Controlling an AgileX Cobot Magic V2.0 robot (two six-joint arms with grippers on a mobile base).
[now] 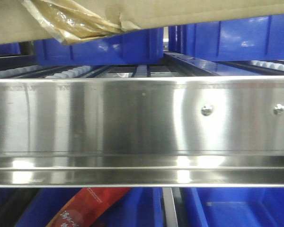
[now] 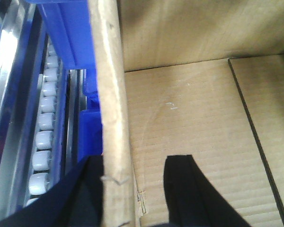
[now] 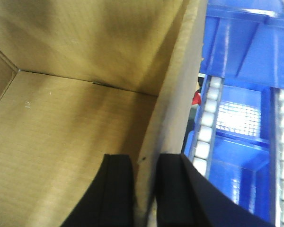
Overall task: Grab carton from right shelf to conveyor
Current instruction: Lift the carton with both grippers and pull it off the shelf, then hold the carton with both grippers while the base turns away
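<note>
The brown carton (image 1: pixel 146 12) fills the top edge of the front view, above the steel rail. In the left wrist view my left gripper (image 2: pixel 136 163) straddles the carton's left wall (image 2: pixel 114 118). One finger is outside against the wall. The other finger (image 2: pixel 182 184) is inside over the carton floor (image 2: pixel 194 127), with a gap to the wall. In the right wrist view my right gripper (image 3: pixel 146 161) is shut on the carton's right wall (image 3: pixel 173 94), one finger on each side. The carton's inside (image 3: pixel 66 118) looks empty.
A shiny steel rail (image 1: pixel 142 123) spans the front view. Blue bins (image 1: pixel 227 38) stand behind it and below it (image 1: pixel 236 208), one with a red packet (image 1: pixel 90 203). White roller tracks run beside the carton (image 2: pixel 42 123) (image 3: pixel 206 127). Crumpled yellowish film (image 1: pixel 71 19) hangs off the carton.
</note>
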